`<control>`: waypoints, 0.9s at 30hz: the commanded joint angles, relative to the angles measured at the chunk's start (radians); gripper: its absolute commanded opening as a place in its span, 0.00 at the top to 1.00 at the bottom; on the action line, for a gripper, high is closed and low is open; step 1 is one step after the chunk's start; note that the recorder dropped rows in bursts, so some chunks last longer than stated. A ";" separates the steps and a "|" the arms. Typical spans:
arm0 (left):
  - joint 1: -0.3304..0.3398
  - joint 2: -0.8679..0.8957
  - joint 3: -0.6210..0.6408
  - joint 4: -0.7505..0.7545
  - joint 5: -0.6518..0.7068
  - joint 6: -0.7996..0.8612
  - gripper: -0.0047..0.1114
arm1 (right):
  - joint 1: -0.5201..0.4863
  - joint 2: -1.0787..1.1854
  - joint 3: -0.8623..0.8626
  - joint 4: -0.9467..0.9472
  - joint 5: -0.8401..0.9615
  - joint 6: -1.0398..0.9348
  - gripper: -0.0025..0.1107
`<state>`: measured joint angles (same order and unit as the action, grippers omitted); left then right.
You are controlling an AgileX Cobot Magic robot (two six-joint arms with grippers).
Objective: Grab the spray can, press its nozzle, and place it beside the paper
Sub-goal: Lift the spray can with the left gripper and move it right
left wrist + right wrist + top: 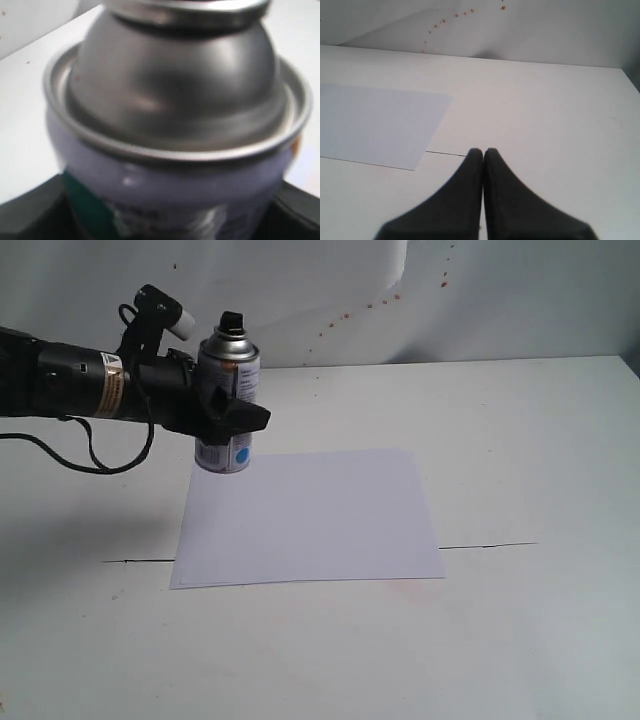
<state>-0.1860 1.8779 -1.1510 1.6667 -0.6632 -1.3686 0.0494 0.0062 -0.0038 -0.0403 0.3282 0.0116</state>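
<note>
The silver spray can (229, 367) hangs upright above the far left corner of the white paper (310, 515). Its blue dot (240, 454) shows near the base and the black nozzle (231, 320) sits on top. My left gripper (228, 414) reaches in from the left and is shut on the can's middle. The base is clear of the sheet. The left wrist view is filled by the can's domed top (175, 100), with black fingers (30, 215) at its sides and the nozzle cut off. My right gripper (483, 152) is shut and empty above the table, to the right of the paper (375, 122).
The white table (520, 420) has a thin dark seam (490, 544) running out from under the paper. A black cable (100, 455) hangs under the left arm. Red specks (370, 305) dot the white back wall.
</note>
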 commanded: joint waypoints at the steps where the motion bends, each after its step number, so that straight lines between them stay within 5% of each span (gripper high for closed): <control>1: -0.005 -0.016 -0.004 -0.168 -0.071 -0.015 0.96 | 0.000 -0.006 0.004 0.000 -0.005 -0.002 0.98; 8: -0.005 -0.016 -0.004 -0.174 -0.042 -0.014 0.96 | 0.000 -0.006 0.004 0.000 -0.005 -0.002 0.98; 12: -0.005 -0.016 -0.004 0.078 0.060 -0.028 0.96 | 0.000 -0.006 0.004 0.000 -0.005 -0.002 0.98; 27: -0.005 -0.018 0.028 0.078 0.279 -0.040 0.96 | 0.000 -0.006 0.004 0.000 -0.005 -0.002 0.98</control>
<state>-0.1874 1.8779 -1.1267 1.7623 -0.4323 -1.3944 0.0494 0.0062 -0.0038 -0.0403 0.3282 0.0116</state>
